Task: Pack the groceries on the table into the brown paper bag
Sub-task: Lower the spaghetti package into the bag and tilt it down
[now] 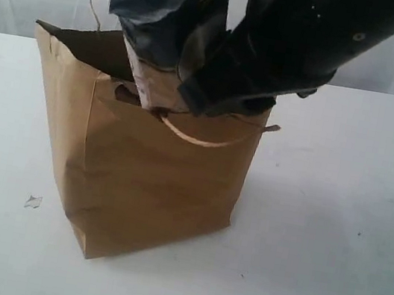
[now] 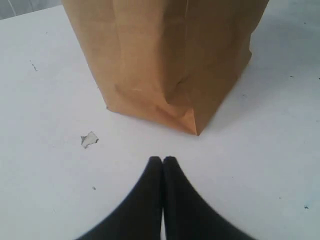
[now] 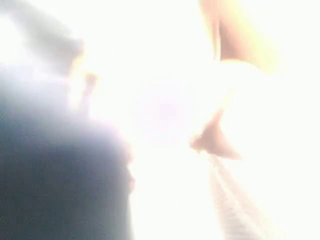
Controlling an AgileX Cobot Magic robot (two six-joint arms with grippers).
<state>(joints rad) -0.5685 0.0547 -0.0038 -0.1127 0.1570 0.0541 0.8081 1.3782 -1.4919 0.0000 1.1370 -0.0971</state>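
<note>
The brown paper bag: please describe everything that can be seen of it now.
The large kraft-brown paper bag stands upright on the plain white tabletop, with its mouth open and its walls creased. One twisted cord handle hangs over the front face; the other handle rises at the back. A black robot arm reaches over its mouth, and a long pack with a dark end stands partly inside.

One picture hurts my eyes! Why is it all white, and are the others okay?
Right wrist view: glare washes nearly everything out, leaving only blurry dark and tan smears. Exterior view: even light, the brown paper bag casting a soft shadow on the table, though the right arm looks dark and fuzzy. Left wrist view: clear, with the bag and the shut left tool sharp.
</note>
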